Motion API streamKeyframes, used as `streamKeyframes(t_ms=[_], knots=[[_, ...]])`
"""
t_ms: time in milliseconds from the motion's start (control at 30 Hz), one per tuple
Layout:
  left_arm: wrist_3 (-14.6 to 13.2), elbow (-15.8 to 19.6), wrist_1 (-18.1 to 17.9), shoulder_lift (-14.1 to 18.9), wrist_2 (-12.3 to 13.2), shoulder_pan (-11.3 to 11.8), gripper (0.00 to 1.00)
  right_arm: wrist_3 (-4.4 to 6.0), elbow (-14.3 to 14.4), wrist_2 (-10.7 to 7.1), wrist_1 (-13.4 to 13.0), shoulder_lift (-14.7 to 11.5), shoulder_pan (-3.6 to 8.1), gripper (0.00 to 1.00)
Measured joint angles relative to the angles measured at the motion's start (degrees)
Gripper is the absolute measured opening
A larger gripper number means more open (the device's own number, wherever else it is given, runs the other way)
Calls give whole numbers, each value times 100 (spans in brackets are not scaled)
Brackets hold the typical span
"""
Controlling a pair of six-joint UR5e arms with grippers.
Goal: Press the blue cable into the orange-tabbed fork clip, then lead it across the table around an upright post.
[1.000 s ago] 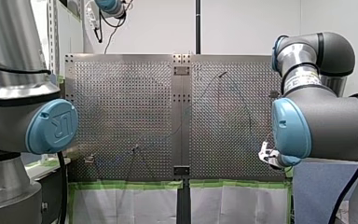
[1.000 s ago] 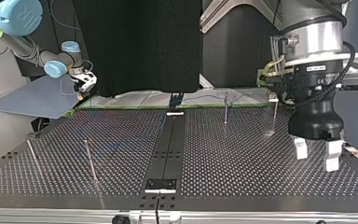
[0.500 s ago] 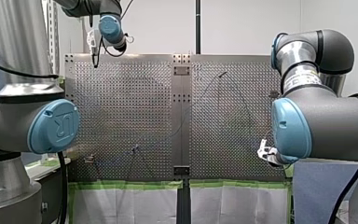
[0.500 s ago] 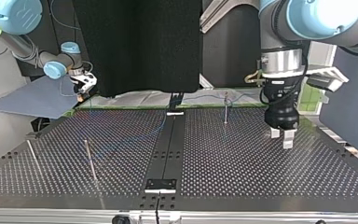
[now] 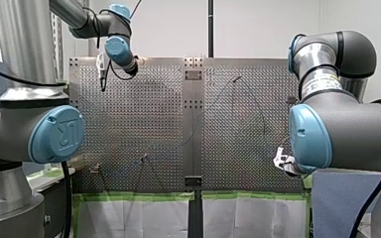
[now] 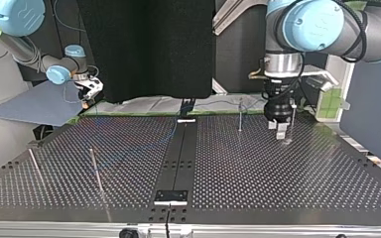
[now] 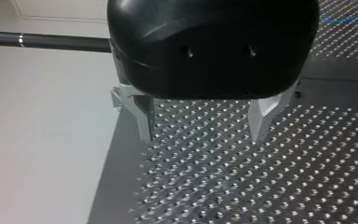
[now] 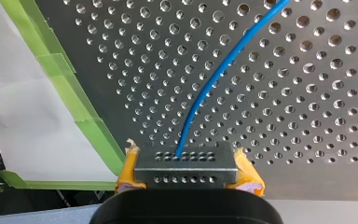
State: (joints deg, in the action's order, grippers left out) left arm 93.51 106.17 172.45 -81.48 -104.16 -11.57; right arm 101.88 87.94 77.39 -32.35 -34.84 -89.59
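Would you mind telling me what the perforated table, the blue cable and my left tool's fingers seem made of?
The perforated table looks like metal, grey with a dull sheen. The blue cable is probably plastic-sheathed: smooth, bending softly. The fingers of my left tool seem bare metal: silvery, sharp-edged.

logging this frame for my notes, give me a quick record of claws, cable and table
left claw: open, empty, over the table near its edge
right claw: shut on blue cable, yellow pads, by the green tape at the table's edge
blue cable: runs from right claw out across the table
upright post: thin, standing near left claw
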Motion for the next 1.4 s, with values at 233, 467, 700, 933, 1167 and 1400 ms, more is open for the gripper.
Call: streamKeyframes(t_ms=[233, 467, 700, 933, 1167, 1400], knots=[[24, 83, -74, -9, 91, 10, 100, 0, 0, 10, 0, -2, -1, 0], [52, 107, -134, -21, 192, 26, 100, 1, 0, 21, 0, -3, -1, 0], [-28, 118, -172, -237, 333, -45, 100, 10, 0, 23, -1, -1, -1, 0], [-111, 122, -277, -633, 356, 131, 100, 10, 0, 3, -1, -1, -4, 0], [195, 148, -398, -839, 288, 114, 100, 9, 0, 10, -8, -1, -11, 0], [553, 397, -712, -852, 257, -46, 100, 4, 0, 21, -3, -2, -18, 0]])
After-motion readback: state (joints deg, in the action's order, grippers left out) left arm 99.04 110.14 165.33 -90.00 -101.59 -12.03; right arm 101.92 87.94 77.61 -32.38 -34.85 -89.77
